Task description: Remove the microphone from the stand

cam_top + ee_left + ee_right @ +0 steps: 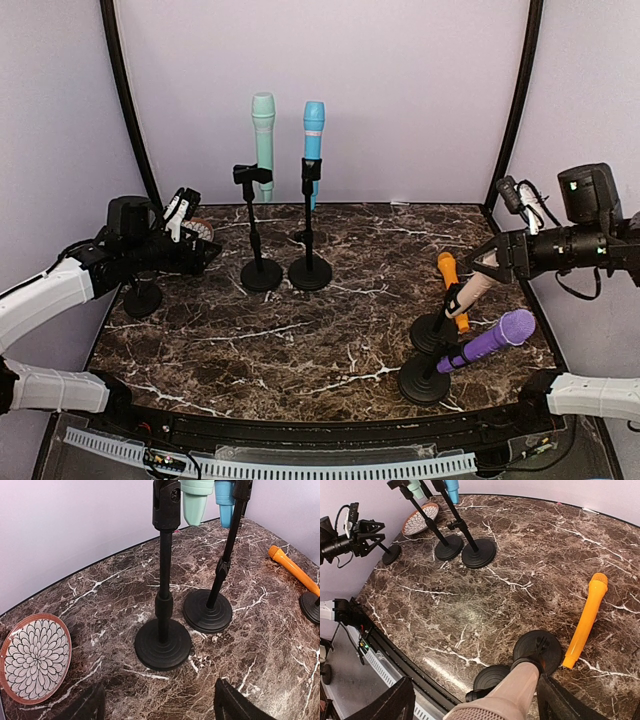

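The left wrist view showed the flower-patterned plate [35,657] most clearly on the marble table [100,605]. From above it was half hidden behind the left gripper [185,212], whose arm reached low over the left edge with its jaws spread on nothing. Mid-table, upright stands clipped a mint microphone [262,135] and a blue microphone [314,135]. At front right an orange microphone [586,620] lay loose and a purple microphone [497,338] sat in its stand. The beige microphone [517,685], clipped in its stand, sat between the spread fingers of the right gripper [475,697].
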### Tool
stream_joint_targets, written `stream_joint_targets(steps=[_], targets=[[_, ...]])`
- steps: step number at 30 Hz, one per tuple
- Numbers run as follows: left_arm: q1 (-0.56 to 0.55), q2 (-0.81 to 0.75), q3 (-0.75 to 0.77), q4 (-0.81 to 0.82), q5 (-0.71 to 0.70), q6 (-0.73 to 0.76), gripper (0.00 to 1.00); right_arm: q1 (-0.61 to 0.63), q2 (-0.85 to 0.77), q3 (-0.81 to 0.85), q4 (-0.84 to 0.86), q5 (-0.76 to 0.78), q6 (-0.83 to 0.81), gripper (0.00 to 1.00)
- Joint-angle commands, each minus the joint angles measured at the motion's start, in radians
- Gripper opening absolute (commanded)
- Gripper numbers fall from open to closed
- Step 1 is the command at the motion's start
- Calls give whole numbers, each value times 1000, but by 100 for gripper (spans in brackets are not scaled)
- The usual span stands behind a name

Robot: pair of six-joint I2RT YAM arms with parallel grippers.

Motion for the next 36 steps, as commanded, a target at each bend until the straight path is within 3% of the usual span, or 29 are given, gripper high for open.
stream_joint_targets(steps=[1, 6, 19, 26, 36], targets=[[-2, -10, -6, 1, -6, 18, 77, 49, 13, -14, 7, 172, 46, 82], [-2, -14, -7, 2, -6, 19, 77, 67, 16, -17, -17, 260, 59, 63], [-2, -17, -9, 2, 10, 18, 77, 72, -3, 19, 57, 251, 19, 28], [-2, -30, -14, 9, 44, 25, 77, 80, 59, 62, 228, 158, -53, 17], [-2, -76, -38, 45, 213, 43, 77, 197, 252, 185, 383, 93, -169, 16]])
